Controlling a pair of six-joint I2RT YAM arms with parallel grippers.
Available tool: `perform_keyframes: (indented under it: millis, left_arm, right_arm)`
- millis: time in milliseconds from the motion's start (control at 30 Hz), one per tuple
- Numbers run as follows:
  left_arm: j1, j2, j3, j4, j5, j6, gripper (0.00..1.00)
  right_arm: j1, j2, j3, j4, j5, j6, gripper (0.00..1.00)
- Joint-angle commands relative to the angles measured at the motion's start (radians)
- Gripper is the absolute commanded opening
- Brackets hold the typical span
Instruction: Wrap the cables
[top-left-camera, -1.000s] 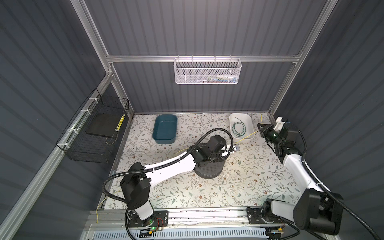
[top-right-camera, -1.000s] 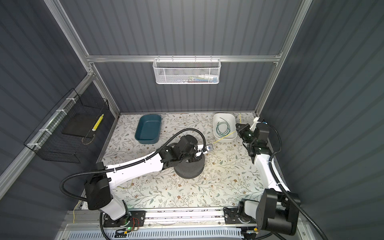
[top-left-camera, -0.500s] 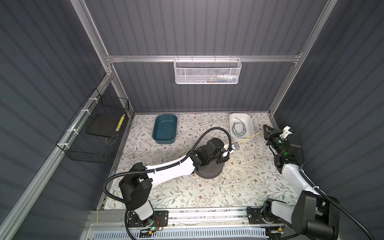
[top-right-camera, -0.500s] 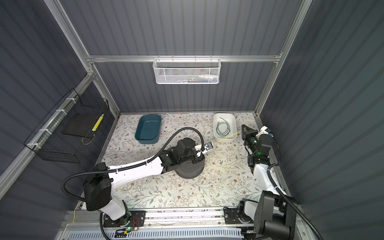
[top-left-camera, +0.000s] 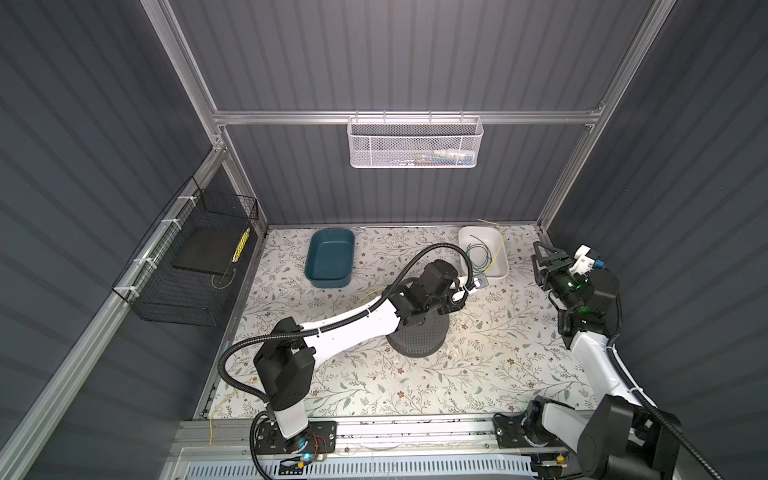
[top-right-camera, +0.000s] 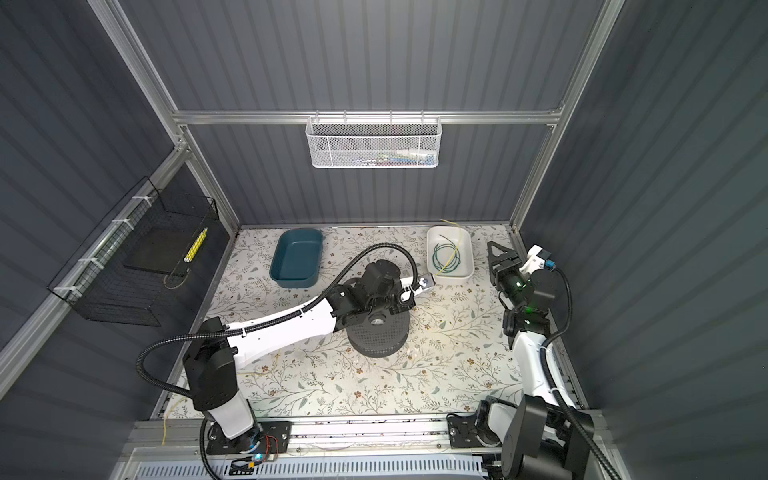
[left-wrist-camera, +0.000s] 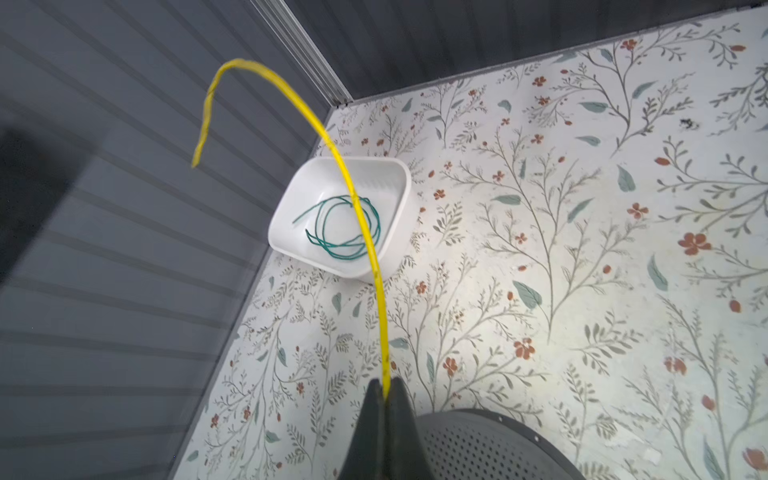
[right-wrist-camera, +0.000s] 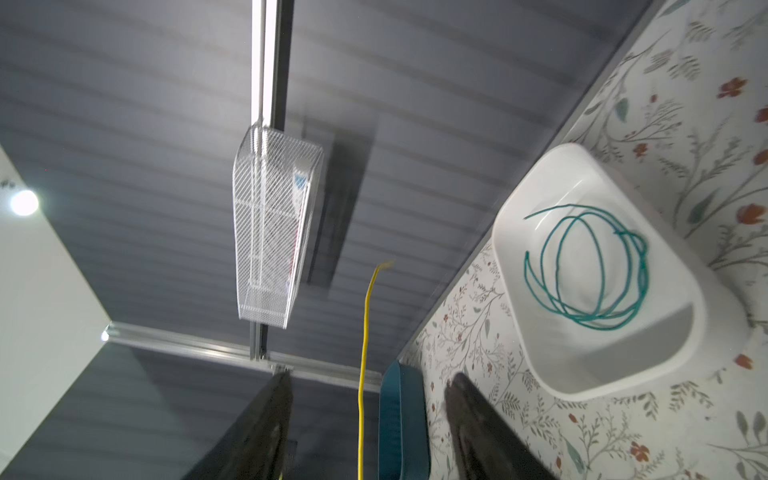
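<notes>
Top view: my left hand (top-left-camera: 458, 297) by the white tub (top-left-camera: 504, 272), right hand (top-left-camera: 540, 266) well apart. Left wrist: left hand clenched on the yellow cable (left-wrist-camera: 365, 232); free end arcs over the tub, green cable (left-wrist-camera: 340, 245) coiled inside. Right wrist: right hand released, jaws wide, yellow cable between, untouched. I'd pinch near the tip w/ light tension so it loops, no kinks.

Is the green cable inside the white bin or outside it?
Inside. The green cable lies coiled on the floor of the white bin, wholly within its rim.
</notes>
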Motion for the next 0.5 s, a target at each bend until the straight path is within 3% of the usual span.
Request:
perform_keyframes:
  millis: [0, 133, 267, 400, 467]
  left_arm:
    - [0.018, 0.048, 0.094, -0.049, 0.069, 0.071, 0.00]
    - [0.018, 0.100, 0.172, -0.082, 0.123, 0.083, 0.00]
    - [0.018, 0.140, 0.228, -0.093, 0.159, 0.069, 0.00]
    - [0.018, 0.143, 0.242, -0.083, 0.185, 0.051, 0.00]
    - [0.018, 0.136, 0.239, -0.085, 0.193, 0.046, 0.00]
  right_arm:
    - [0.041, -0.037, 0.030, -0.111, -0.205, -0.132, 0.66]
    - [0.158, -0.104, 0.057, -0.326, -0.166, -0.291, 0.69]
    - [0.250, -0.089, 0.038, -0.295, -0.116, -0.242, 0.66]
    - [0.293, -0.023, 0.023, -0.204, -0.074, -0.178, 0.53]
    - [0.303, 0.000, 0.032, -0.189, -0.058, -0.162, 0.34]
